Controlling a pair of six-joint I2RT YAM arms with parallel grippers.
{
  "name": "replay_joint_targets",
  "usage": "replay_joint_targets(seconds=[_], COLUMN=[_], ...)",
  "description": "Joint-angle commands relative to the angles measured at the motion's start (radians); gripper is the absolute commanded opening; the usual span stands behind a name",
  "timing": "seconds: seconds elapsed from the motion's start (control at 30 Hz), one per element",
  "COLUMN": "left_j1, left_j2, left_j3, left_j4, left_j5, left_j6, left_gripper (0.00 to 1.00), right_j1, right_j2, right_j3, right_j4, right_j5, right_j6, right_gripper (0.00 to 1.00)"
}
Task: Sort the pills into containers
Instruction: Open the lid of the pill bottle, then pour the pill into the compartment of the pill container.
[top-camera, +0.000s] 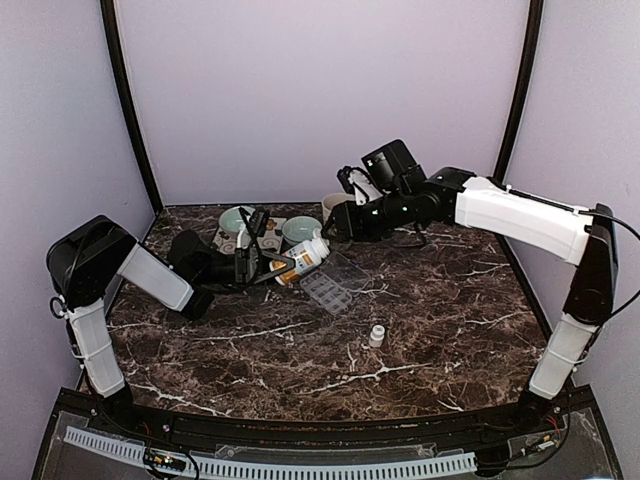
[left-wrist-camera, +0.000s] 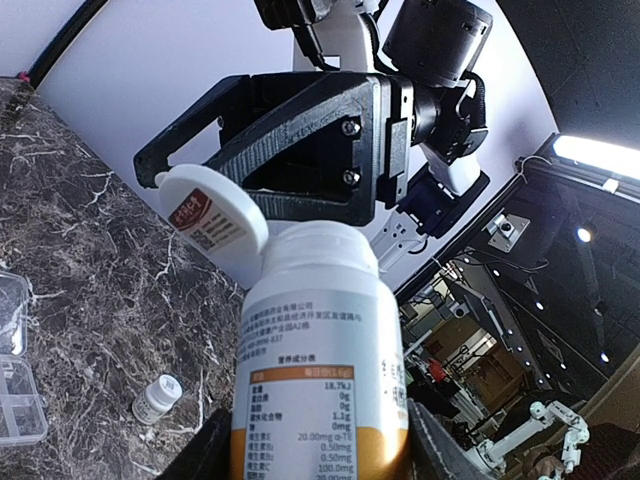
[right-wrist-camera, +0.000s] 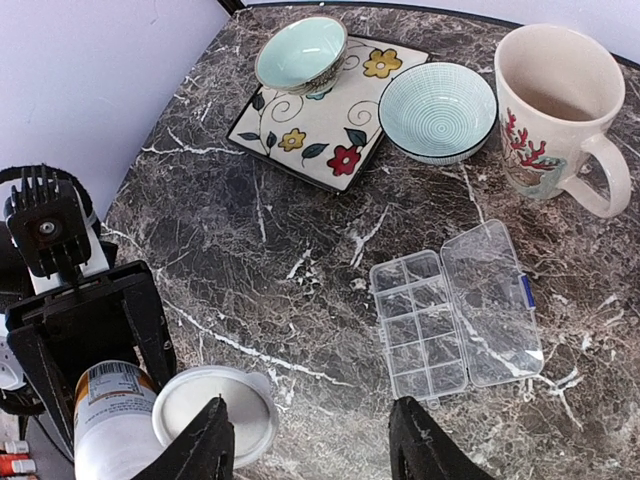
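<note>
Running off-frame left: organiser box (left-wrist-camera: 18, 405)

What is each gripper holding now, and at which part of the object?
The left gripper holds the white pill bottle around its lower body. The right gripper holds nothing; its jaws stand open beside the bottle's lid.
</note>
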Motion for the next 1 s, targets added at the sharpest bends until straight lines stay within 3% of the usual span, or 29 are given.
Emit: replay_joint_targets(seconds=[0.0, 0.6, 0.97], left_j1=[0.006, 0.014, 0.034], left_j2=[-0.001, -0.039, -0.013], left_j3=[0.005, -0.073, -0.093], left_j4=[0.082, -0.1, -0.101], left_j5=[0.013, -0.094, -0.149], left_j6=[0.004, 0.261, 0.317], left_gripper=[0.11, 0.1, 0.08], right_j1=[-0.005, -0.006, -0.007], right_j2=[0.023, 0.041, 0.064], right_j3=[0.04, 0.048, 0.033], right_j4=[0.029, 0.021, 0.037], right_j5=[-0.02, 0.016, 0.011], right_j6=[-0.004, -0.031, -0.042], right_gripper=[0.54, 0.54, 0.53])
